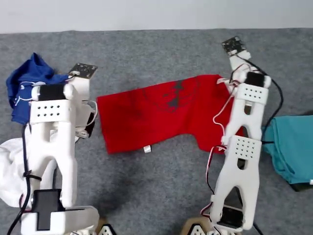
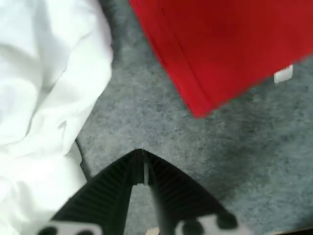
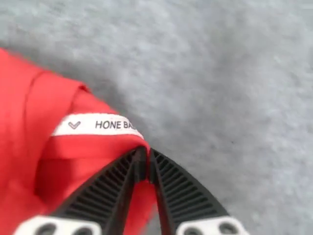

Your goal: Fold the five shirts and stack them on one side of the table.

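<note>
1. Red shirt [image 1: 156, 115] lies in the middle of the grey table [image 1: 161, 186], between the two arms. White shirt [image 2: 44, 88] is heaped by the left arm, with the blue shirt [image 1: 27, 83] beyond it. Teal shirt [image 1: 293, 147] sits at the right edge.
2. Right gripper [image 3: 145, 155]: fingers pressed together at the neck edge, just beside the collar label [image 3: 98, 125]. Red cloth looks pinched in the tips, but the bite is thin.
3. Left gripper [image 2: 142, 161]: fingers closed tip to tip on nothing. It is above bare table between the white shirt and the red hem corner, apart from both.
4. Risk: so small a nip at the collar could slip out under a pull, most likely if the cloth drags on the rough table cover.
5. Risk: with one end held alone, a pull would probably bunch or skew the shirt instead of folding it. The hem end needs a hold too.
6. Risk: the left gripper going for the hem corner could snag the white shirt, which lies near.
7. Orientation: the long axis runs across the table from arm to arm, slightly tilted. The neck end points toward the right arm and sits a little farther from the arm bases. The hem end points toward the left arm, with the hem tag [image 1: 146, 149] on the near edge. The print [image 1: 173, 95] faces up.
</note>
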You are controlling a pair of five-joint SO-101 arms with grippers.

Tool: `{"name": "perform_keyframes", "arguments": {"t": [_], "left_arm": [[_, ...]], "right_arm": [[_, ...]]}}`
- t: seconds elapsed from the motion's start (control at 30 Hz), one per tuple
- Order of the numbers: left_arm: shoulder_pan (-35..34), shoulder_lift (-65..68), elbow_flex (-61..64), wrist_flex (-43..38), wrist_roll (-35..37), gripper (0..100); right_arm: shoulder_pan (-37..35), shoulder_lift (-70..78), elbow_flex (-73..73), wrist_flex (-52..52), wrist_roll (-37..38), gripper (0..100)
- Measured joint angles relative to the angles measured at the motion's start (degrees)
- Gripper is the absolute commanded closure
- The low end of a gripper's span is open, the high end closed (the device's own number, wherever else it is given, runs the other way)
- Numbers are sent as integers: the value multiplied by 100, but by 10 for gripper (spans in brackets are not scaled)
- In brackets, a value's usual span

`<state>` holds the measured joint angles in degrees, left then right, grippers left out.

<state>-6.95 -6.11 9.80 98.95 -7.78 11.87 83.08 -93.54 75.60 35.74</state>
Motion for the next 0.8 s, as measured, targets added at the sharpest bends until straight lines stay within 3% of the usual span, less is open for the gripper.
{"name": "perform_keyframes", "arguments": {"t": [0.37,0.5,0.8], "left_arm": [[765,176,0,-571,0,998],[949,870,-9,-651,0,998],[1512,2673,-1152,-677,26,998]], "right_arm": [[510,0,0,202,18,961],[545,0,-9,668,9,830],[659,-809,0,1705,-712,824]]}}
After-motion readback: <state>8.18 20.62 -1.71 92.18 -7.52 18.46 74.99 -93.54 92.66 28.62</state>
